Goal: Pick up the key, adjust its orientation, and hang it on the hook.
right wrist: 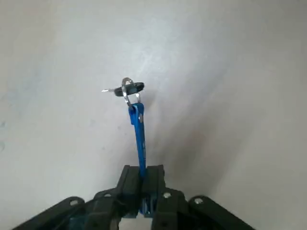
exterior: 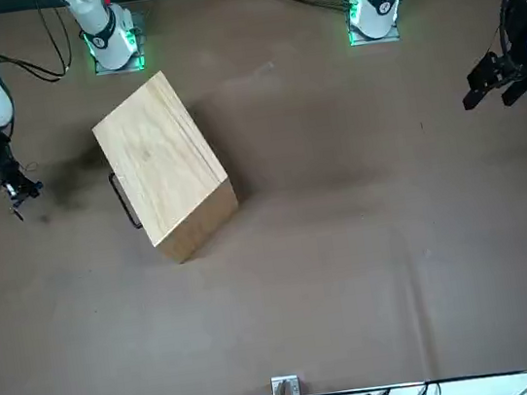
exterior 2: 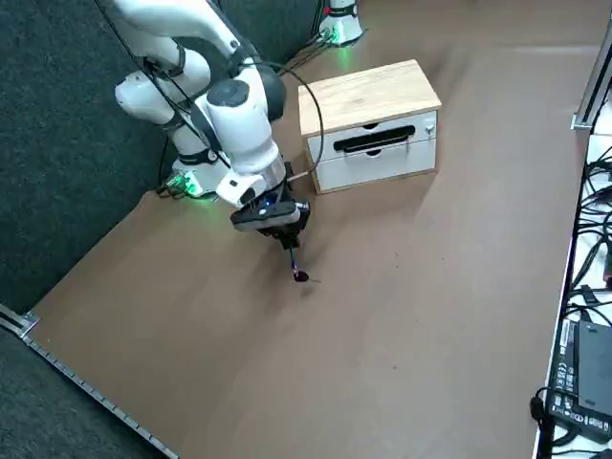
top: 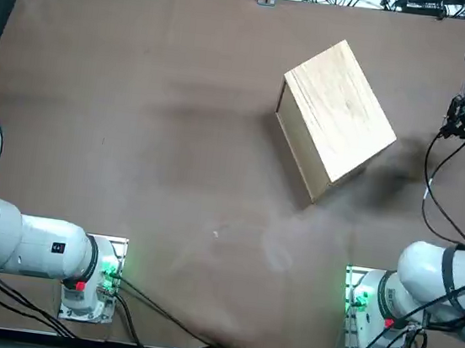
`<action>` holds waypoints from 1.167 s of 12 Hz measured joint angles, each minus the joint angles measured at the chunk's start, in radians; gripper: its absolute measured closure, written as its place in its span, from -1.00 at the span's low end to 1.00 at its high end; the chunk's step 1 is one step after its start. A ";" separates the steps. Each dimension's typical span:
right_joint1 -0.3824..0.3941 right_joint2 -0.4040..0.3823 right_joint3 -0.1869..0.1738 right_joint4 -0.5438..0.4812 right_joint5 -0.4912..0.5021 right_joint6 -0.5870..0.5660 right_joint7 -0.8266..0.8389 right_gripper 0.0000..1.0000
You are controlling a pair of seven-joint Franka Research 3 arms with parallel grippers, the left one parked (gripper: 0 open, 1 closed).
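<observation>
- The right hand (right wrist: 143, 173) is closed, clamped on the end of a blue strap (right wrist: 139, 136) that sticks out past the fingertips.
- Beyond the hand, a metal ring (right wrist: 125, 91) joins the strap's far end to the key (right wrist: 129, 89), which has a dark head and a thin silvery blade, set crosswise to the strap.
- In the right side view, the strap and key hang beneath the hand, over the brown surface (exterior 2: 382, 316); they seem to be just above it, though contact is hard to judge.
- Near the hand, toward the robot's left, stands a wooden box (top: 342, 111) with white drawers (exterior 2: 375, 151), a black handle and a small pale knob (exterior 2: 429, 127).
</observation>
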 joint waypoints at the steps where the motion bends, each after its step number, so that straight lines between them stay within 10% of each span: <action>1: 0.004 -0.019 0.000 0.013 0.000 -0.040 -0.023 0.91; 14: 0.143 -0.060 0.005 0.217 0.000 -0.316 -0.496 0.91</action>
